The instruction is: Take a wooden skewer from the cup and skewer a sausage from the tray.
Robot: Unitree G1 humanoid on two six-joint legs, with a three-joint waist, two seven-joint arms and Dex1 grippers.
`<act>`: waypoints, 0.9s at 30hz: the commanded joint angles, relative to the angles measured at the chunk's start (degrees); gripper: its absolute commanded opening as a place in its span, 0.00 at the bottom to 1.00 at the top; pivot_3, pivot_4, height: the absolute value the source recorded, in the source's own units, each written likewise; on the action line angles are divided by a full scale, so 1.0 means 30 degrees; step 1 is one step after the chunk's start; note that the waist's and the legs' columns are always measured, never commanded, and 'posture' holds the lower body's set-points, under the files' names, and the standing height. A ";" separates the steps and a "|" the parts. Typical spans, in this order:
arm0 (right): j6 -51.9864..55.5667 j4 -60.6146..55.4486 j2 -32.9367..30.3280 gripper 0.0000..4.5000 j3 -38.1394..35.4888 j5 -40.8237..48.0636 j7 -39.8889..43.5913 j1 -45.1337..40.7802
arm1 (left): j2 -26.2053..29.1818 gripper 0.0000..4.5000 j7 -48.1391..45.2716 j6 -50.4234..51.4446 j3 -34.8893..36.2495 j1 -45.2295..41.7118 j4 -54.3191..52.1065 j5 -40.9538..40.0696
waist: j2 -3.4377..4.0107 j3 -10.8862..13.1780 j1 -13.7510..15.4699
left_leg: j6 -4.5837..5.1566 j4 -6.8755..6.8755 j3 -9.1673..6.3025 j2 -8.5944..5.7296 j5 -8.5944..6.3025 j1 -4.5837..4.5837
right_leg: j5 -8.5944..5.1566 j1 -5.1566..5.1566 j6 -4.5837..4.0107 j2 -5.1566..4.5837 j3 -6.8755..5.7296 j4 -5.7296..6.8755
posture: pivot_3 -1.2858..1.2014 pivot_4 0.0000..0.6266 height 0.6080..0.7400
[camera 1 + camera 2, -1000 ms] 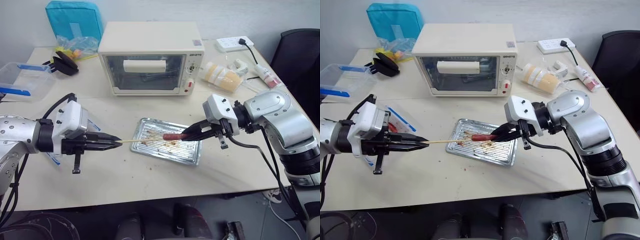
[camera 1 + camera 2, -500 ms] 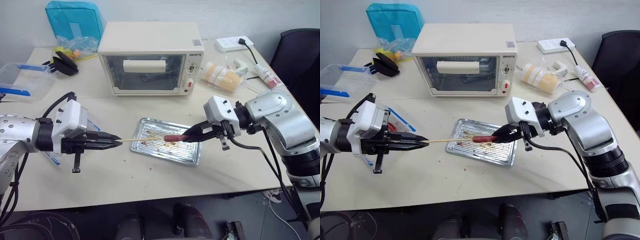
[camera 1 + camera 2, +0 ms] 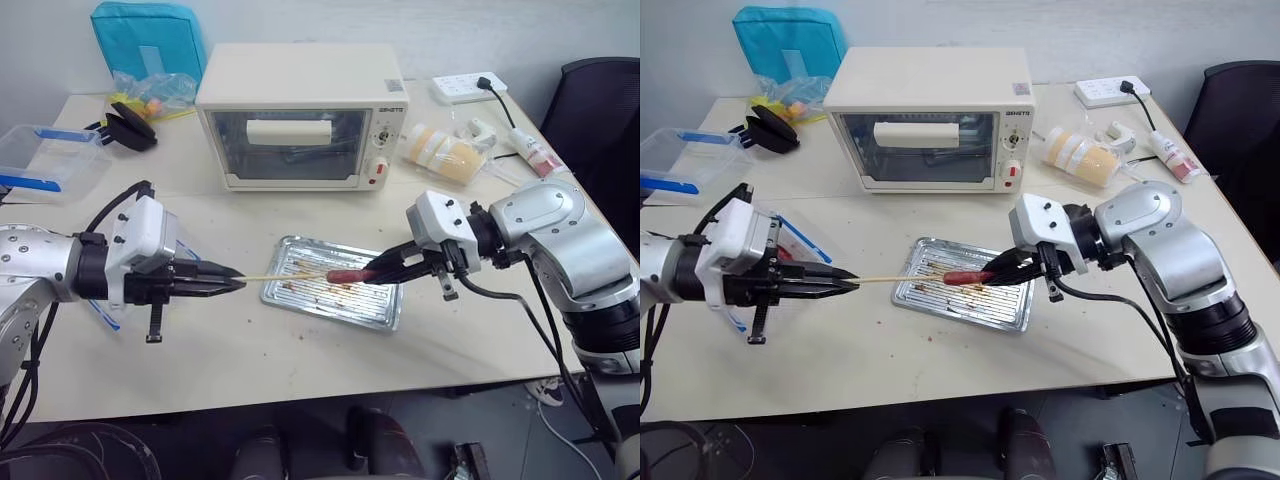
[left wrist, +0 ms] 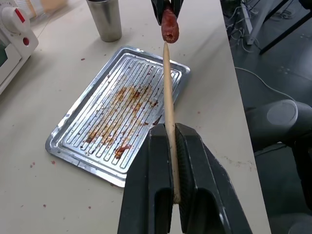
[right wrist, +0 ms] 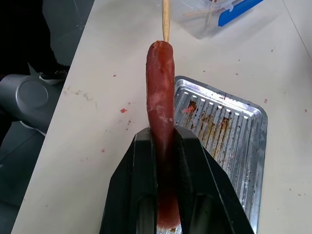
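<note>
My left gripper [image 3: 236, 283] is shut on one end of the wooden skewer [image 3: 285, 278], a thin pale stick held level over the table. It points at the sausage [image 3: 348, 273], reddish-brown and glossy, which my right gripper [image 3: 374, 271] is shut on above the tray [image 3: 386, 318]. In the left wrist view the skewer [image 4: 167, 87] tip meets the end of the sausage [image 4: 169, 27]; I cannot tell whether it has gone in. The silver tray [image 4: 68, 139] is ribbed and smeared brown. The steel cup [image 4: 105, 19] stands beyond it.
A cream toaster oven [image 3: 300, 115] stands behind the tray. At the far left is a clear plastic box with blue clips [image 3: 45, 160]. Wrapped stacked cups [image 3: 445, 155] and a power strip [image 3: 468, 87] lie at the back right. A black chair [image 3: 600, 100] is beside the table.
</note>
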 commanded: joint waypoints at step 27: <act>-0.1040 0.0666 0.0493 0.04 0.0038 -0.0503 0.0185 -0.0604 | 0.0222 0.00 -0.0259 -0.0334 0.0239 -0.0140 -0.0431 -0.0064 | 0.0000 0.0000 -0.0002 | 0.0000 0.0000 -0.0001 0.0000 0.0000 0.0000 | 0.0000 0.0000 0.0000 0.0000 0.0000 0.0006 | 0.52 0.24 1.00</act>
